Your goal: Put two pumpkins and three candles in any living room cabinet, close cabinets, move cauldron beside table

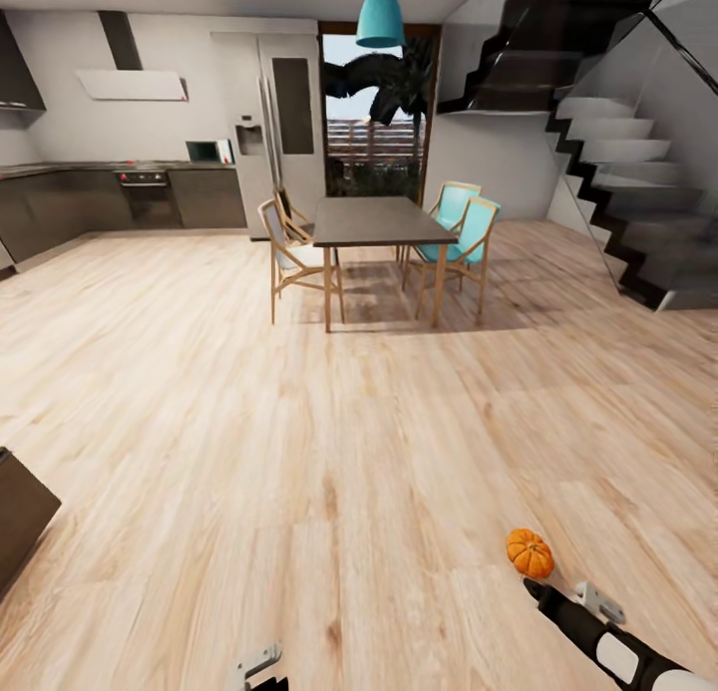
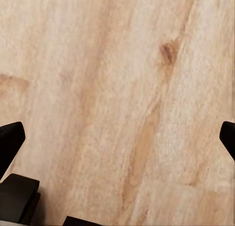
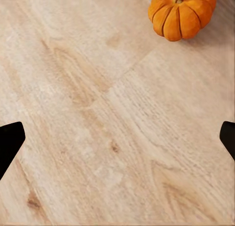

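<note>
- Pumpkin (image 1: 530, 553): a small orange one with dark ribs sits on the pale wood floor (image 1: 299, 452), low on the robot's right side in the head view, just beyond the tip of the right arm (image 1: 598, 636).
- In the right wrist view the pumpkin (image 3: 181, 13) lies ahead of the right end effector (image 3: 117, 138), not between its fingers; the two black fingertips (image 3: 10, 140) stand far apart at the picture's edges, so it is released and holds nothing.
- Left end effector (image 2: 117, 138): likewise spread wide, with bare floor planks between its black fingertips (image 2: 10, 140); nothing is grasped.
- Farther off stands a dark dining table (image 1: 374, 222) with wooden chairs, two of them with teal backs (image 1: 469, 227), under a teal hanging lamp (image 1: 380, 18).
- A kitchen with dark base units (image 1: 120, 197) runs along the far left wall; a staircase (image 1: 618, 172) rises on the right.
- A dark brown corner of furniture (image 1: 20, 517) shows at the left edge; what it is cannot be told.
</note>
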